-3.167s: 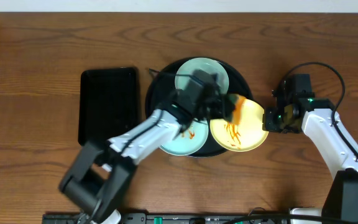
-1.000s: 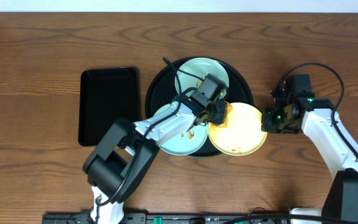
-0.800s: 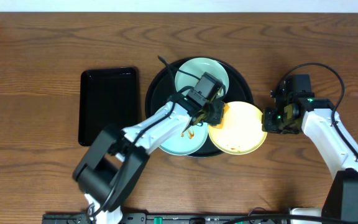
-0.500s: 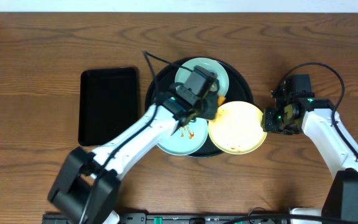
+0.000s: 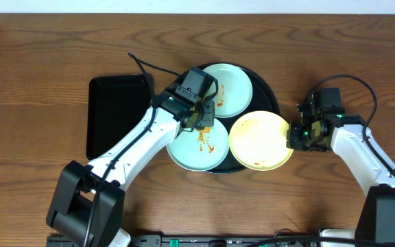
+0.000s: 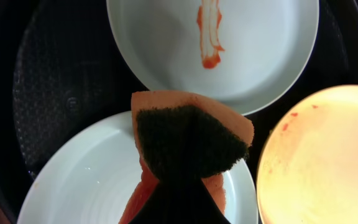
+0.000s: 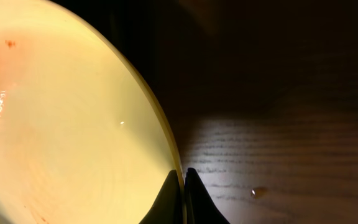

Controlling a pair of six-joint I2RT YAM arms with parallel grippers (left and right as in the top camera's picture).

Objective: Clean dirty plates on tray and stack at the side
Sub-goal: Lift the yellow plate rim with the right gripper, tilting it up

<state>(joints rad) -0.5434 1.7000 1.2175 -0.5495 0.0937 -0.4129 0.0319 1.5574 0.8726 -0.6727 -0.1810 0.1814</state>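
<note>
Over mint plate (image 5: 208,147) | left hand (image 5: 199,116) (clamping sponge (image 6: 188,140)) now off yellow plate (image 5: 260,140); right hand (image 5: 295,135) pinches rim

Two mint-blue plates (image 5: 223,89) and one yellow plate (image 5: 260,140) — three altogether. Two trays — one round tray (image 5: 267,96), one rectangular tray (image 5: 118,113). One sponge (image 6: 191,140).

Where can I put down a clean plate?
The small rectangular black tray is bare, and so is the brown wooden table left of it and along the far edge. The large round black tray is crowded.
</note>
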